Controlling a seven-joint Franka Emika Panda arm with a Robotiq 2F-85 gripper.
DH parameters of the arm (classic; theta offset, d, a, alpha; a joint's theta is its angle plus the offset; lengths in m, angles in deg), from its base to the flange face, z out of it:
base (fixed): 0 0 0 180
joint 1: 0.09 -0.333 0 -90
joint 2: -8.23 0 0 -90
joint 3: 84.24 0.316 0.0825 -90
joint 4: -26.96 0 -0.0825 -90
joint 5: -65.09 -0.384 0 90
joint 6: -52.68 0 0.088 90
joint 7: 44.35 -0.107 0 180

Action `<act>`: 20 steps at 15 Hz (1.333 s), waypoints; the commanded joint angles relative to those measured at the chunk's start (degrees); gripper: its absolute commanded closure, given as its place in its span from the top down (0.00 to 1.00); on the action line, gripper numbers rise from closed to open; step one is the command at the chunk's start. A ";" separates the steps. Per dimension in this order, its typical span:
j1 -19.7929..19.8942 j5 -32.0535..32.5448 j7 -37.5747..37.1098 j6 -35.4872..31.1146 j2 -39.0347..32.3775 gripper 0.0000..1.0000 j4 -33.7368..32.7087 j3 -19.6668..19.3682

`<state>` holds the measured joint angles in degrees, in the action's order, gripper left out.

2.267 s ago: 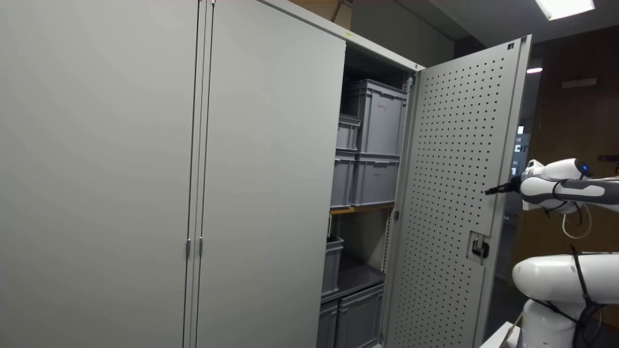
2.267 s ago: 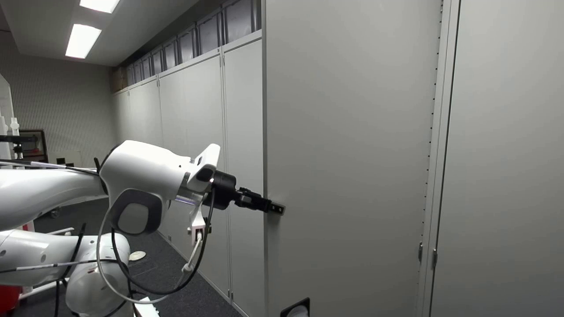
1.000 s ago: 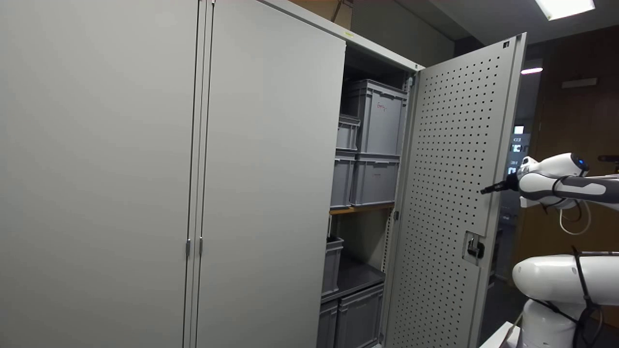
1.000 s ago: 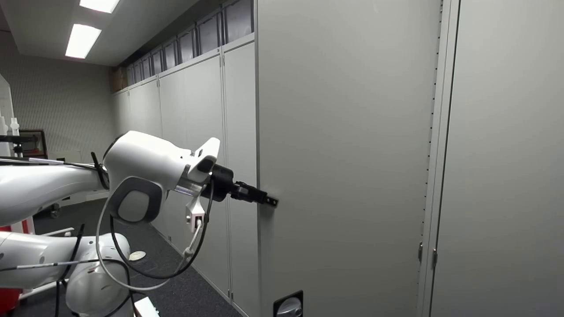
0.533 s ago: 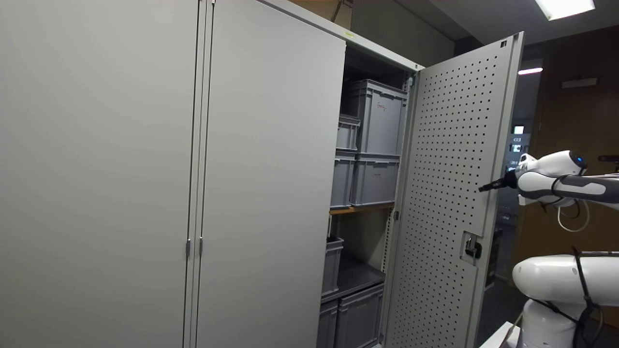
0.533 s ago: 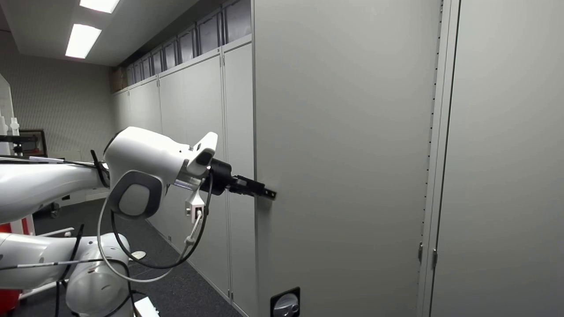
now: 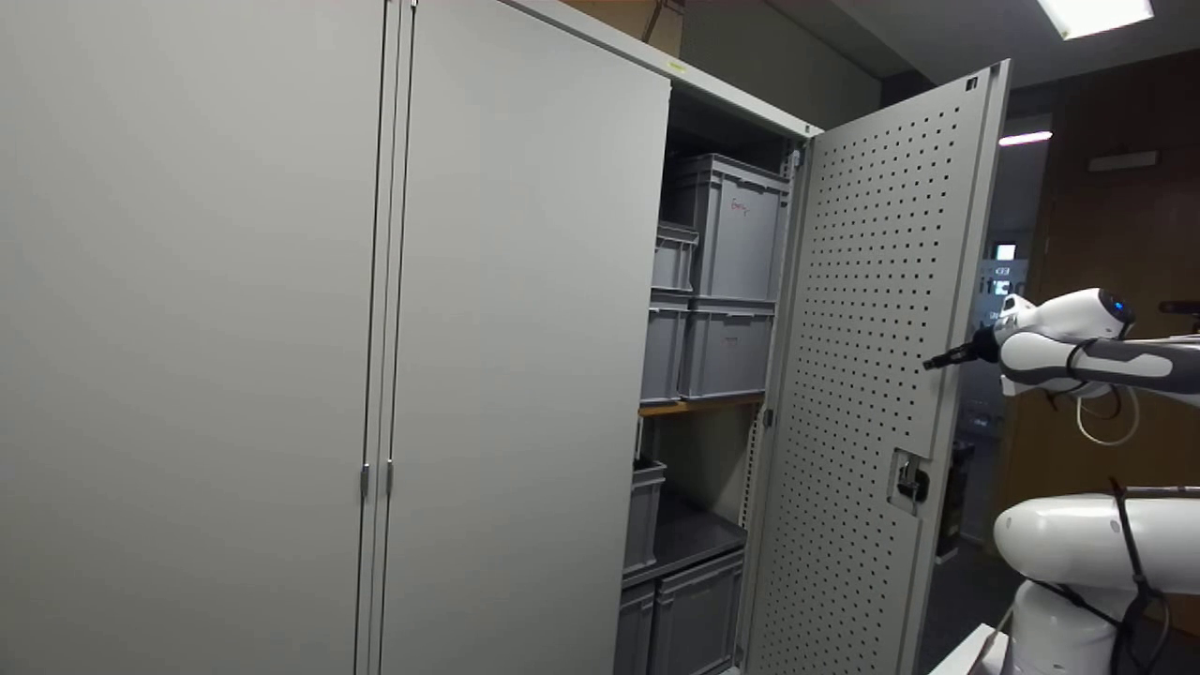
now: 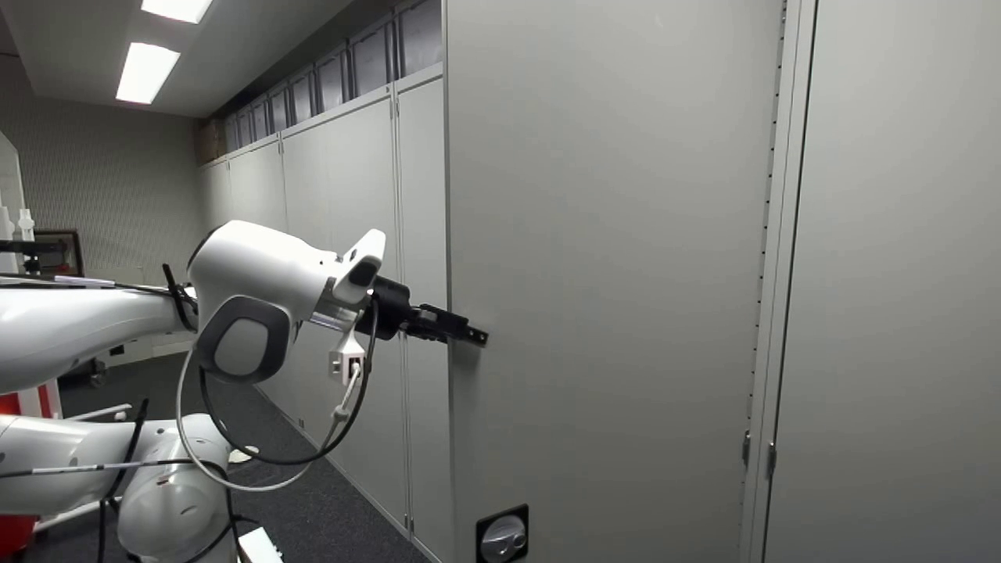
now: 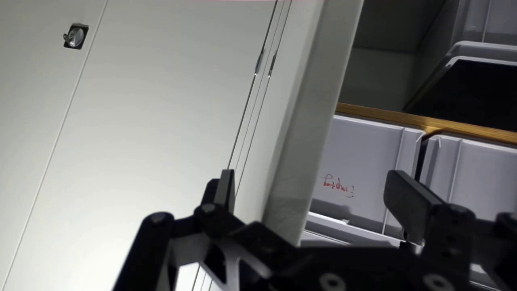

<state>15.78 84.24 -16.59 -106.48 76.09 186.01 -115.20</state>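
A tall grey cabinet door [image 7: 872, 300] stands swung out, its perforated inner face showing in an exterior view and its plain outer face [image 8: 610, 258] in an exterior view. My black gripper [image 9: 310, 178] straddles the door's free edge [image 9: 319, 101], with one finger on either side and a wide gap between them. The finger [image 9: 408, 198] on the inner side is clearly apart from the door; contact of the opposite finger [image 9: 226, 188] cannot be made out. In both exterior views the gripper [image 7: 926, 364] [image 8: 478, 337] sits above the door's latch [image 7: 909, 483] and round handle [image 8: 503, 535].
Grey bins [image 7: 736, 234] fill shelves inside the cabinet, one marked in red [image 9: 339, 186]. A closed door [image 7: 534, 328] adjoins the opening. More closed cabinets [image 8: 336, 203] line the wall behind the arm. A cable loop [image 8: 266, 489] hangs below the wrist.
The door's free edge has swung steadily leftward in both exterior views. My gripper has moved along with it, rising slightly, its fingers still around the edge.
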 commanded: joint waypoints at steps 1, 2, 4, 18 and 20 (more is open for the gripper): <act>-1.42 -1.66 0.69 1.42 1.36 1.00 0.00 1.11; -1.47 -1.66 0.73 1.53 1.47 1.00 0.00 1.21; -1.58 -1.67 0.76 1.64 1.60 1.00 0.00 1.33; -3.08 -1.45 0.39 3.84 3.02 1.00 0.02 4.24; -3.27 -1.39 0.35 3.92 3.15 1.00 0.02 4.71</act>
<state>14.07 84.24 -16.59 -103.85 78.11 186.03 -111.81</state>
